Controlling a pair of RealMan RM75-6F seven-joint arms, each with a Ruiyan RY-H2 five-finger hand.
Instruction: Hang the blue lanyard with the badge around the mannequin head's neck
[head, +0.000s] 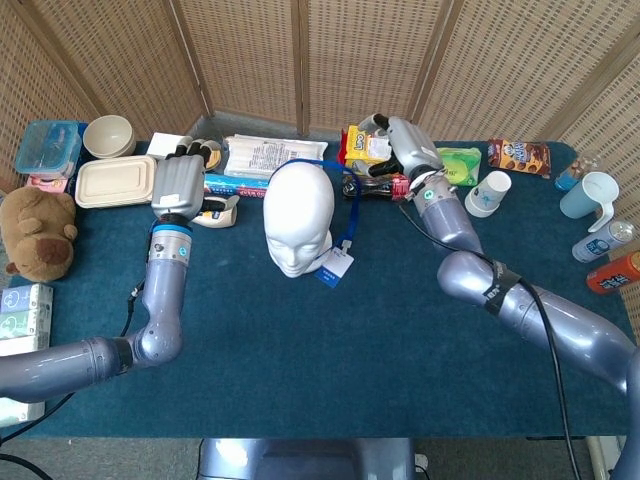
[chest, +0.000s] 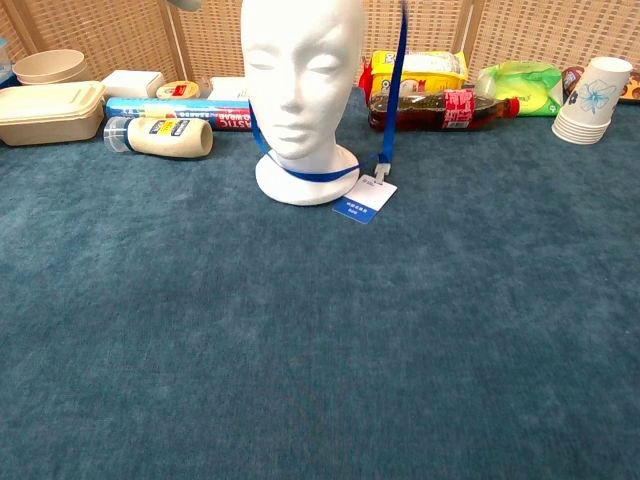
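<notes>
The white mannequin head (head: 298, 205) (chest: 300, 60) stands upright at the table's middle back. The blue lanyard (head: 351, 210) (chest: 399, 90) loops round the left side of its neck and across the front of its base. On the right the strap rises steeply out of the chest view. The white badge (head: 335, 266) (chest: 365, 203) lies on the cloth right of the base. My right hand (head: 392, 143) is raised behind and right of the head and is opening, still holding the strap's upper end. My left hand (head: 178, 180) hovers left of the head, empty, with no strap reaching it.
A mayonnaise bottle (chest: 160, 137) and a foil box (chest: 190, 112) lie left of the head, a cola bottle (chest: 435, 108) and a stack of paper cups (chest: 590, 100) to its right. A lidded container (head: 113, 182), bowl (head: 108, 135) and teddy bear (head: 40, 232) sit far left.
</notes>
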